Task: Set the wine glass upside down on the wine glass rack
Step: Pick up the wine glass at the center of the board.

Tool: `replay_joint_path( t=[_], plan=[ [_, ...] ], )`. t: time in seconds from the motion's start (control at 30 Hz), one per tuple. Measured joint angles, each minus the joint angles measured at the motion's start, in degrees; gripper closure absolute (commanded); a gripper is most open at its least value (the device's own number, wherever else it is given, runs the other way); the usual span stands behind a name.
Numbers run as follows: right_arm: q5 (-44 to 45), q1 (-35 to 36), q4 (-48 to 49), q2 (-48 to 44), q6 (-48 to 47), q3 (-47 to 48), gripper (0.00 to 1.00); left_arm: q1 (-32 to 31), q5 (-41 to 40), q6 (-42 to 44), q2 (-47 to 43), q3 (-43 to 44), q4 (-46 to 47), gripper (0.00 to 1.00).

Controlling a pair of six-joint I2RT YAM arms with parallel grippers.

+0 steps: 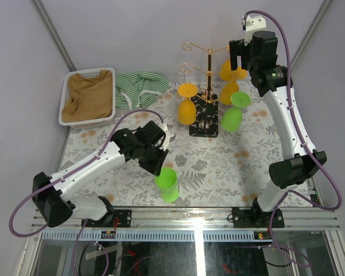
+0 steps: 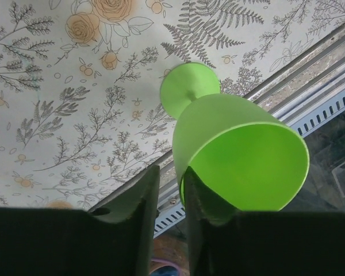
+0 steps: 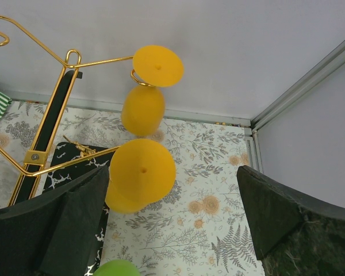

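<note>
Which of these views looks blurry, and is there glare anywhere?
Right wrist view: the upper orange glass has a smeared bowl, while the rack post stays crisp. Left wrist view: the green wine glass is sharp and evenly lit. Top view: a bright reflection streak at the bottom of the frame.

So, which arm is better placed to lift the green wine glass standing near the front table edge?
Left. The left gripper straddles the rim of the green wine glass; the right gripper hangs open far back, beside the wine glass rack.
</note>
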Motion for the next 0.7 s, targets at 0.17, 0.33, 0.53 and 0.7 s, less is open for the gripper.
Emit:
replay_joint_path(
  t=[0.17, 0.33, 0.53, 0.7],
  plan=[
    [0.0, 0.0, 0.0, 0.0, 0.0, 0.0, 0.00, 0.0, 0.3, -0.1, 0.6, 0.0, 0.2, 1.00],
    [0.0, 0.0, 0.0, 0.0, 0.0, 0.0, 0.00, -0.1, 0.2, -0.2, 0.8, 0.0, 0.7, 1.00],
    [0.0, 0.0, -0.1, 0.0, 0.0, 0.0, 0.00, -0.1, -5.6, -2.1, 1.4, 4.5, -0.9, 1.00],
    [-0.4, 0.0, -1.4, 0.5, 0.1, 1.2, 0.00, -0.1, -16.4, -5.5, 1.9, 15.2, -3.2, 1.00]
  ],
)
